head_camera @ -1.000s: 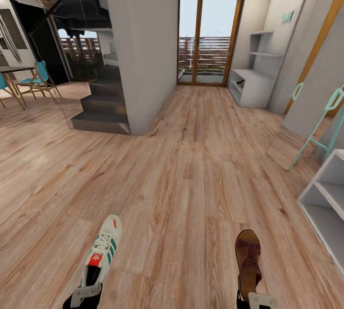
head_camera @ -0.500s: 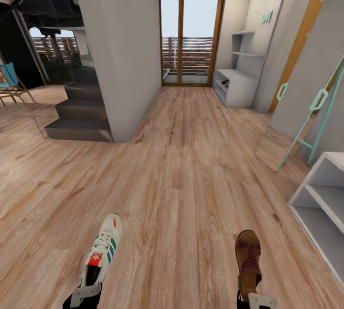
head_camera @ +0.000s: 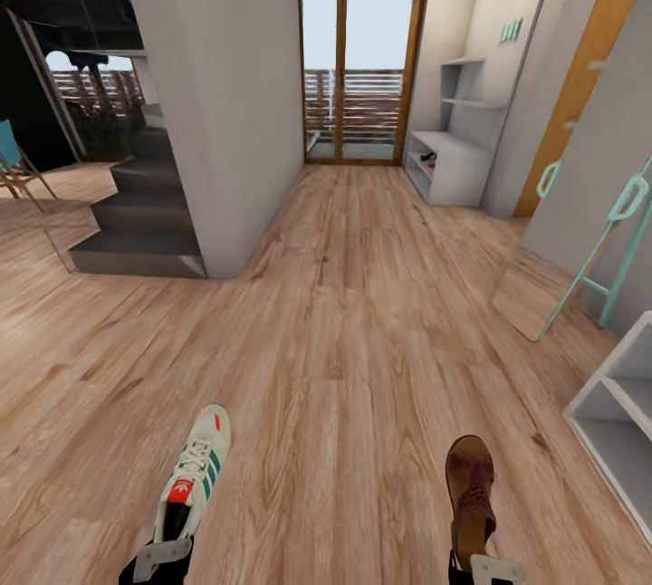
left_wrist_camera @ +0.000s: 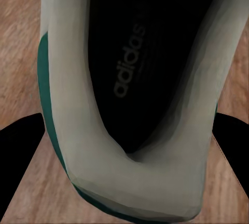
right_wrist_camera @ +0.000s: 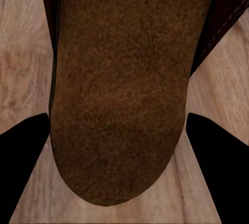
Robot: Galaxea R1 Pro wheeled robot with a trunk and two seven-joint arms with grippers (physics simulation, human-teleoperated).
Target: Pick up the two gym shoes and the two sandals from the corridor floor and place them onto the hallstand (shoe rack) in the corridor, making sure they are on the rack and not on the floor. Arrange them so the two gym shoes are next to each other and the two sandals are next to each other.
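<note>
Left end effector clamped on the heel of a white gym shoe, toe pointing ahead, held above the corridor floor. Right end effector clamped on the heel of a brown sandal, likewise carried above the planks. Hallstand far ahead at the right wall beside the glass door, well apart from both; something small and dark on its lower tier.

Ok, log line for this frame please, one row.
phase: carrying | left gripper: shut on gym shoe | right gripper: shut on sandal | hallstand: ahead, far end of corridor floor
</note>
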